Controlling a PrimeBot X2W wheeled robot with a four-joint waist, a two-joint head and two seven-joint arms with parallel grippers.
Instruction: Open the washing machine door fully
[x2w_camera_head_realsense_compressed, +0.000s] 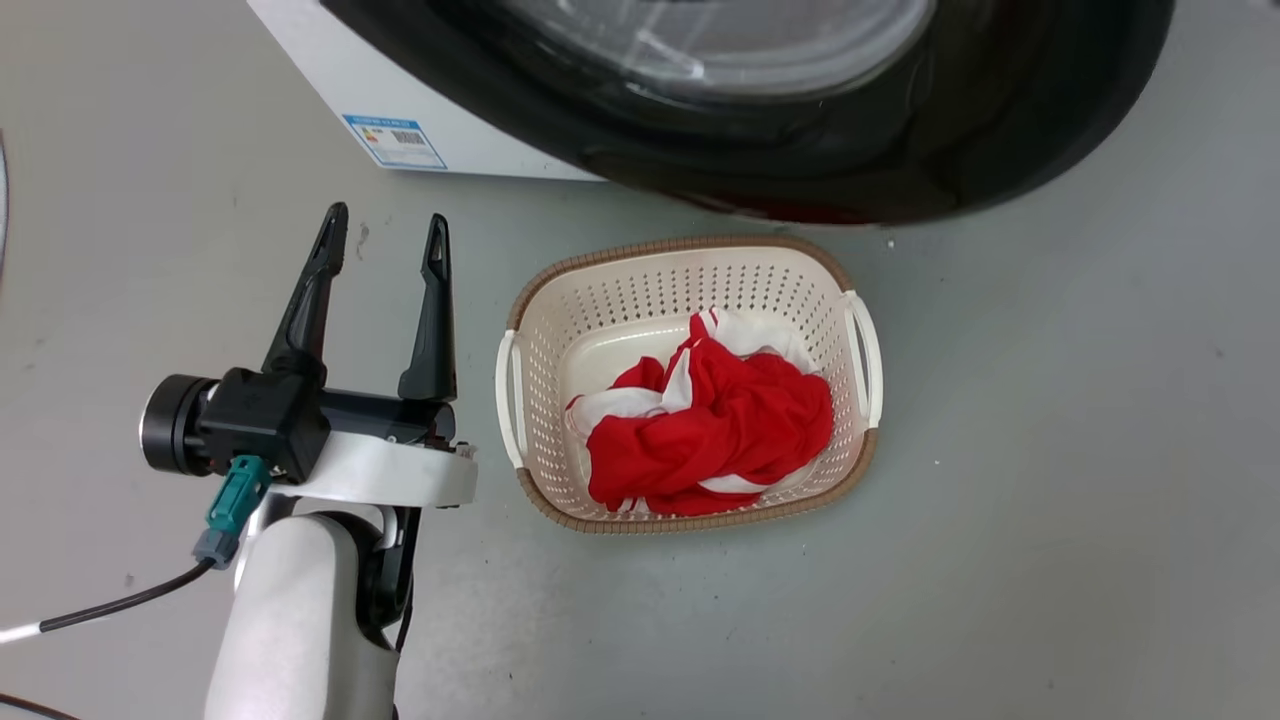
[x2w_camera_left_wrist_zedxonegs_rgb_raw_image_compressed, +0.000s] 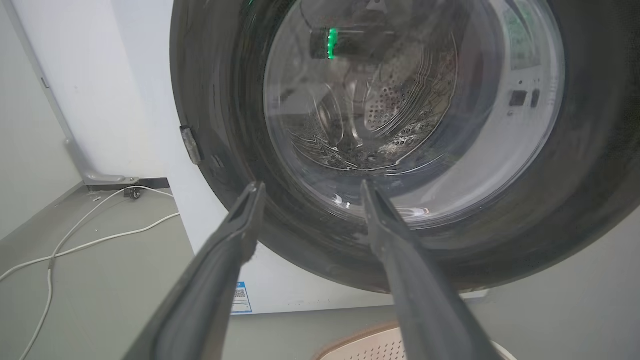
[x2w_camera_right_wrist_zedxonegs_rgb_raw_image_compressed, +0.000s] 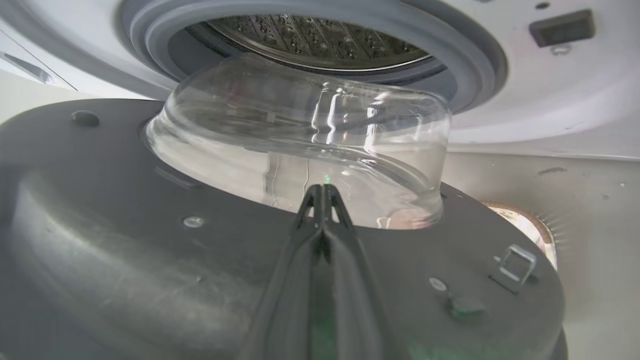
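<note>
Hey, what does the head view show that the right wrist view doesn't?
Head view: the open left gripper, the blue label, the red cloth. Right wrist view: the shut right gripper, the grey gasket, the steel drum, a metal latch hook. Both: the washing machine door with its glass bowl, and the white washing machine.

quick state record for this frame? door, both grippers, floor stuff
door: ajar, not fully open; inner face and glass bowl seen in right wrist view
machine: drum opening exposed behind door
left gripper: open, free, facing door's outer side
right gripper: fingers together, tips at door's inner face by the bowl; contact unclear
basket: on floor before the door, holding red-and-white cloth
</note>
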